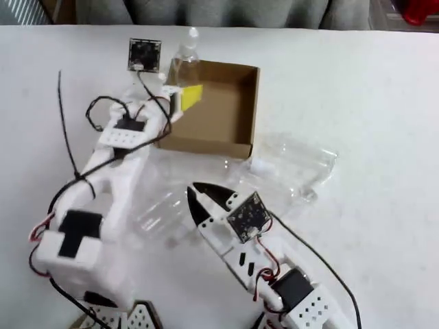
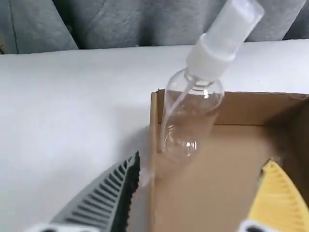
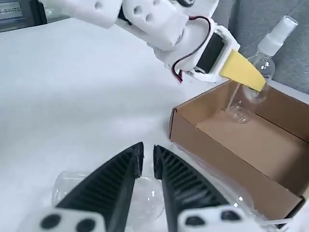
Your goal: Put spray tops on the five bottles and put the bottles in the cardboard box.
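A clear bottle with a white spray top leans in the far left corner of the cardboard box. My left gripper hovers over that corner, open, its yellow finger and grey finger short of the bottle and not touching it. My right gripper is slightly open and empty, low over the table in front of the box. Beneath its black fingers lies a clear capless bottle. The right wrist view also catches the box and the capped bottle.
More clear bottles lie on their sides on the white table, some right of the box's front and some between the two arms. A black cable loops along the left arm. Grey fabric hangs behind the table's far edge.
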Available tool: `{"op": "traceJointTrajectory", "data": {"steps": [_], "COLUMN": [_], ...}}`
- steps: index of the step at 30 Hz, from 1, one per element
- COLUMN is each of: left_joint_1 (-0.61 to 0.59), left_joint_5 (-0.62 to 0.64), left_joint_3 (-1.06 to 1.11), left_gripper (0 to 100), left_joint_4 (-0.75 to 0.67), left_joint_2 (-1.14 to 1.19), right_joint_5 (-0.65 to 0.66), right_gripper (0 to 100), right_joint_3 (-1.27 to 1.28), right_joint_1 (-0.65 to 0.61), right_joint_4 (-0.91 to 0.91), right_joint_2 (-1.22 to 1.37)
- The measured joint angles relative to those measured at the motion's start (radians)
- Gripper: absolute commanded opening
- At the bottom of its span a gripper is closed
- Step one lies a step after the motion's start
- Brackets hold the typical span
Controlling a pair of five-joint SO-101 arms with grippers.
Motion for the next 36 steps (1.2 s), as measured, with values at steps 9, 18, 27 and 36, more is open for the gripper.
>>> {"op": "traceJointTrajectory", "data": {"steps": [9,18,27,36], "left_joint_1": [-0.005,-0.107,-0.146,-0.146], "left_joint_5": [0.000,0.000,0.000,0.000], "left_joint_3": [0.160,0.405,0.689,0.707], "left_gripper": [36,36,36,36], "left_joint_4": [0.186,0.402,0.516,0.755], "left_joint_2": [-0.247,-0.612,-1.016,-1.200], "right_joint_5": [0.000,0.032,0.097,0.097], "right_gripper": [1.5,1.5,1.5,1.5], "right_joint_3": [0.000,0.000,0.000,0.000], "right_joint_1": [0.048,0.058,0.054,0.054], "right_joint_4": [0.000,0.000,0.000,0.000], "right_joint_2": [0.000,0.000,0.000,0.000]}}
